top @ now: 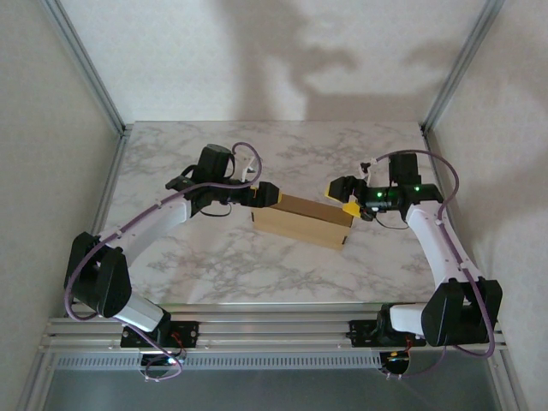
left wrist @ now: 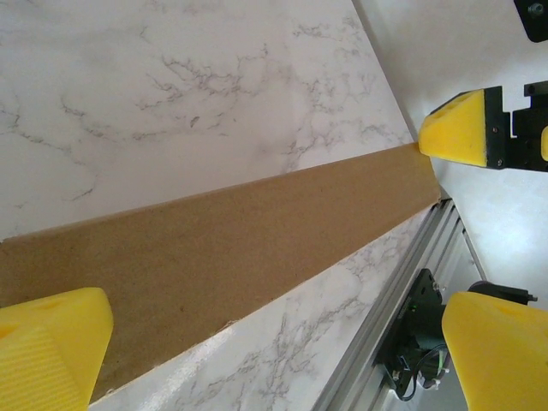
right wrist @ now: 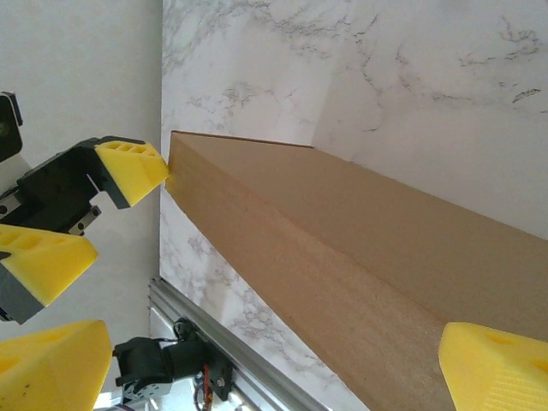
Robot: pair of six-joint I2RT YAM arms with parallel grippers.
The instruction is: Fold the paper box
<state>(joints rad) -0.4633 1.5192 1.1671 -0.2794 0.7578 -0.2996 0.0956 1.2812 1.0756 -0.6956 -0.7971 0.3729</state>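
A: Okay, quick pass. Biggest thing first?

B: Marble table (top: 342, 154). The paper box (top: 301, 221) lies in the middle of it at a slant, one long side toward the arm bases. It's a brown, closed-looking block, with no loose flaps or tabs sticking out that I can see.

A: Arms?

B: One at each end of the box. The left gripper (top: 269, 195) is at its left end, the right gripper (top: 346, 205) at its right end. Both are spread wide, with nothing clamped in either.

A: Any contact?

B: No, both grippers are above the box. In the right wrist view, one yellow fingertip (right wrist: 133, 167) of the left gripper only appears to touch the far end corner. In the left wrist view, the right gripper's yellow fingertip (left wrist: 462, 128) also only appears to touch the other end. The second finger of each stands off to the side, clear of the cardboard.

A: Step?

B: Late, I'd say. The box reads as formed, and the arms are hovering open above it. The end panels are hidden, so I can't tell if the tabs are locked.

A: Next move?

B: If the ends need seating, press inward from both sides evenly, because a one-sided shove would probably slide a light box across smooth marble. If it's done, back straight out without dragging a corner.
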